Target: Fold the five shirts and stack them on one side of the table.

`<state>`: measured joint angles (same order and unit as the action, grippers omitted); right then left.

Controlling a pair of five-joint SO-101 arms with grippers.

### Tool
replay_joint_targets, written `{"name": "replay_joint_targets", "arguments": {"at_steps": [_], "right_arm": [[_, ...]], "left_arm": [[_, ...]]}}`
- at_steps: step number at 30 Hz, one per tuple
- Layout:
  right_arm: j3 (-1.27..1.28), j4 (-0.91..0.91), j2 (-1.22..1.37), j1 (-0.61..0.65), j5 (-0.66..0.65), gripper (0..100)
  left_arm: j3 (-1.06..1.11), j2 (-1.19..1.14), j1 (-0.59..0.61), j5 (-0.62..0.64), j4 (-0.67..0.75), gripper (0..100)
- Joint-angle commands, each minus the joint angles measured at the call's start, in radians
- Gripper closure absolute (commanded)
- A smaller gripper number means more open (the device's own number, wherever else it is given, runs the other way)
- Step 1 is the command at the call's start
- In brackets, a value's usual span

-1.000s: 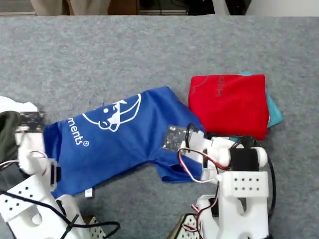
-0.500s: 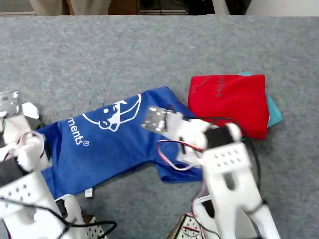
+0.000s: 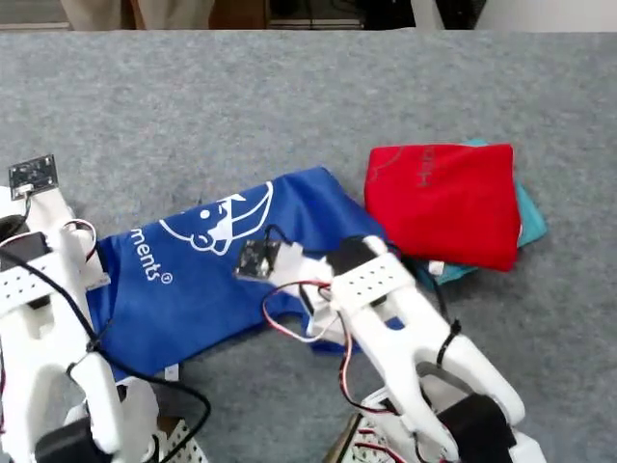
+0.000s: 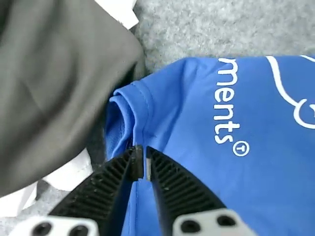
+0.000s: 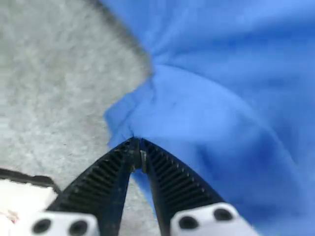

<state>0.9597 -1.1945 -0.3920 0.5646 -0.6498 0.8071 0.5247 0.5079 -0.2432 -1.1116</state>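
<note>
here, left gripper (image 4: 140, 164) and right gripper (image 5: 137, 156) clamped on blue shirt (image 3: 202, 280), teal shirt (image 3: 532, 220) mostly hidden

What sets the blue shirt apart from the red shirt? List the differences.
The blue shirt lies spread out, unfolded and askew; the red shirt is folded into a neat rectangle. The blue shirt lies directly on the table; the red shirt sits on a folded teal shirt. The left hand and the right hand each pinch an edge of the blue shirt; nothing grips the red shirt. Both lie flat.
</note>
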Motion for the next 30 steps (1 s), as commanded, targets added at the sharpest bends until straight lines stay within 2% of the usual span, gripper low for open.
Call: {"name": "replay_joint_targets", "arguments": {"at_steps": [1, 6, 10, 14, 18, 23, 30], "right_arm": [[0.030, 0.011, 0.001, 0.065, 0.011, 98.9], [0.045, 0.028, 0.002, 0.120, 0.012, 98.8], [0.002, -0.008, -0.018, 0.047, -0.021, 98.8], [-0.231, -0.209, -0.117, -0.087, -0.127, 98.8], [-0.490, -0.250, -0.120, -0.119, -0.164, 98.9], [-0.723, -0.149, 0.157, -0.102, -0.143, 98.9], [-1.142, -0.089, 0.674, -0.119, -0.058, 98.9]], "left_arm": [[-0.012, -0.019, -0.006, 0.006, 0.017, 98], [-0.012, -0.018, -0.006, 0.011, 0.025, 98], [-0.071, -0.018, 0.034, 0.025, -0.023, 97], [-0.333, -0.028, 0.146, 0.083, -0.198, 97], [-0.437, -0.059, 0.117, 0.115, -0.212, 98], [-0.446, -0.202, 0.008, 0.196, -0.199, 98], [-0.456, -0.403, 0.031, 0.265, -0.034, 98]]}}
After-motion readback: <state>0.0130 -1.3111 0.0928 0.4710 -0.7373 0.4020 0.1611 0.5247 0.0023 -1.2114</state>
